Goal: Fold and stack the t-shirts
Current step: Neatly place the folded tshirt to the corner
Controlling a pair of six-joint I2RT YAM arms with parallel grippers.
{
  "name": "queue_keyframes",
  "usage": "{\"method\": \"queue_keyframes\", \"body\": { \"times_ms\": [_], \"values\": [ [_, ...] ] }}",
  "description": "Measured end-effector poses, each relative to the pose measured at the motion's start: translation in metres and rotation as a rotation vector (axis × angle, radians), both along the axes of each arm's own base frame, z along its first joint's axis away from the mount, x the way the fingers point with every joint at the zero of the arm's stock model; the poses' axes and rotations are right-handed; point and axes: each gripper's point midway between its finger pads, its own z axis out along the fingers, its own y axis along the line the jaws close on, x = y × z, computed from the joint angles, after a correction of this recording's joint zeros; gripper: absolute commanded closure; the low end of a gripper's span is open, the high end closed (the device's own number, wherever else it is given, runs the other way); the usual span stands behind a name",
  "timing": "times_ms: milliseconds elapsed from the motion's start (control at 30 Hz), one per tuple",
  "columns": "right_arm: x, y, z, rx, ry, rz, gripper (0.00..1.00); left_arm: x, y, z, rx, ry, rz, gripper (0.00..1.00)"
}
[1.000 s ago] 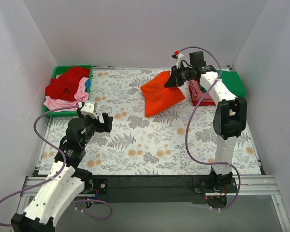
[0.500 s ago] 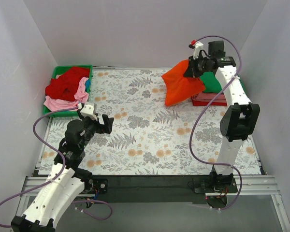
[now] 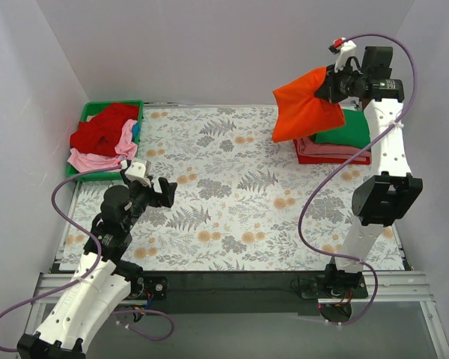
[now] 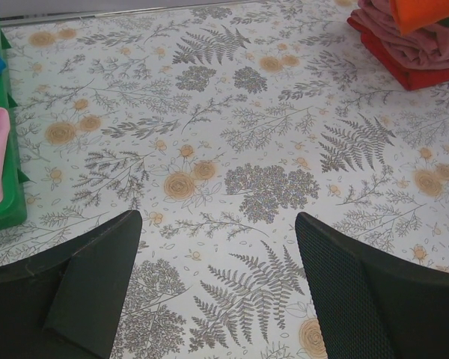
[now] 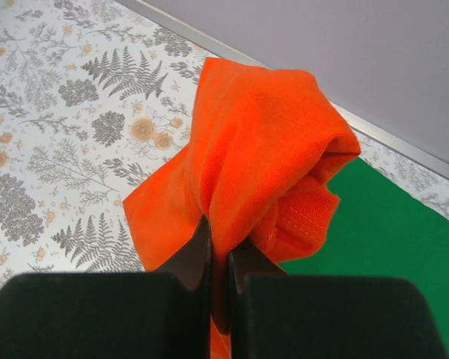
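One bright orange cloth t-shirt hangs higher and farther right than half a second ago. It is pinched tight in the right gripper and dangles over the folded stack of green, pink and red shirts at the far right. The left gripper hovers where it was, jaws wide apart, over the floral tablecloth. Crumpled red and pink shirts fill the green plastic tray.

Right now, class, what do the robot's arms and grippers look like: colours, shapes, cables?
The left arm and right arm are white shells with black joints. A purple cable loops beside each. The left gripper and right gripper have broad black fingers.
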Motion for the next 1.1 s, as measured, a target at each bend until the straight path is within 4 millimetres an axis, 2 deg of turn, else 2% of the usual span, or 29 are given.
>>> {"method": "queue_keyframes", "body": {
  "times_ms": [167,300,667,833,1100],
  "values": [
    [0.002,-0.033,0.011,-0.001,-0.019,-0.065,0.99,0.000,-0.001,-0.001,-0.001,0.003,-0.002,0.17],
    [0.003,-0.052,0.020,-0.005,-0.043,-0.100,0.99,0.000,-0.001,-0.001,0.000,0.006,-0.003,0.17],
    [0.005,-0.067,0.021,-0.045,-0.067,-0.111,0.99,0.001,-0.002,-0.003,0.000,0.011,-0.007,0.17],
    [0.011,-0.075,0.012,-0.083,-0.066,-0.114,0.99,0.000,-0.002,-0.003,0.000,0.011,-0.010,0.17],
    [0.030,-0.097,-0.027,-0.178,-0.020,-0.143,0.99,0.000,-0.003,-0.003,-0.001,0.013,-0.015,0.17]
  ]
}}
